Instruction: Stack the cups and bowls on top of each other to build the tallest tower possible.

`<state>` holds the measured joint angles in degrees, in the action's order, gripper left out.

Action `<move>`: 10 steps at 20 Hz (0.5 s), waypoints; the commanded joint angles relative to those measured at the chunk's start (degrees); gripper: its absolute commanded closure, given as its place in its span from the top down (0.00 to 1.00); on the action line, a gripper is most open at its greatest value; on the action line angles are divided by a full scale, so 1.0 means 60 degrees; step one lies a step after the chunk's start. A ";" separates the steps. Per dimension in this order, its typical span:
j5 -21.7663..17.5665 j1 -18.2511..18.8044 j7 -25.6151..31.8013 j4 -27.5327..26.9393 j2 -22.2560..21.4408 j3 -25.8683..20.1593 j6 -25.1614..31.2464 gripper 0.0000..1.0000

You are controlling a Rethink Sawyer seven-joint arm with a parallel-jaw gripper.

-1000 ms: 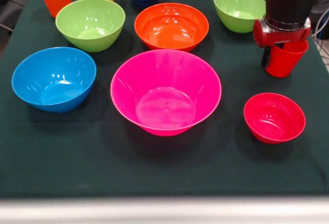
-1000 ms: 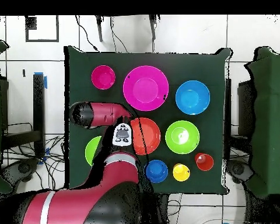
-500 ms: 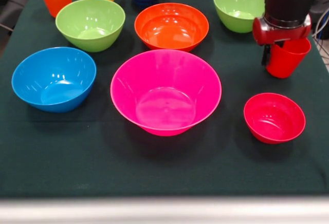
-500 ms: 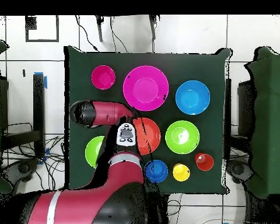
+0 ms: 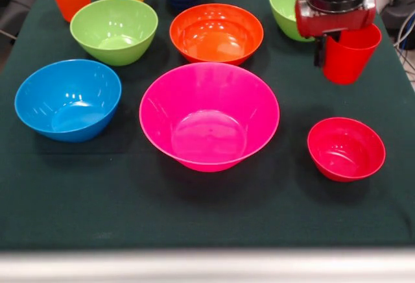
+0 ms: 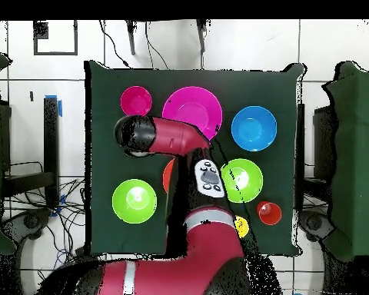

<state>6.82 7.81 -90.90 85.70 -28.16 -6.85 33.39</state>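
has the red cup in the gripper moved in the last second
Yes. In the front view the red cup has risen and shifted left, away from the small red bowl.

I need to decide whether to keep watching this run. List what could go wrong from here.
1. The red cup hangs from the gripper by its rim on one side only, clear of the cloth; a jolt could tilt or drop it.
2. Bowls crowd its path: the small red bowl lies just below and the pink bowl beside, so a low carry might knock a rim.
3. A cup set in the pink bowl gives a narrow footing for later bowls.
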 commanded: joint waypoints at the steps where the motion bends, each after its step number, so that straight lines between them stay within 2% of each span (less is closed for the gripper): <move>1: -0.0226 0.0553 0.0656 0.0199 -0.0253 -0.1465 0.1299 0.00; 10: -0.0630 0.0882 0.1028 -0.0140 -0.0196 -0.1808 0.1894 0.00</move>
<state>6.78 12.85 -90.90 85.64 -30.21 -10.10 38.33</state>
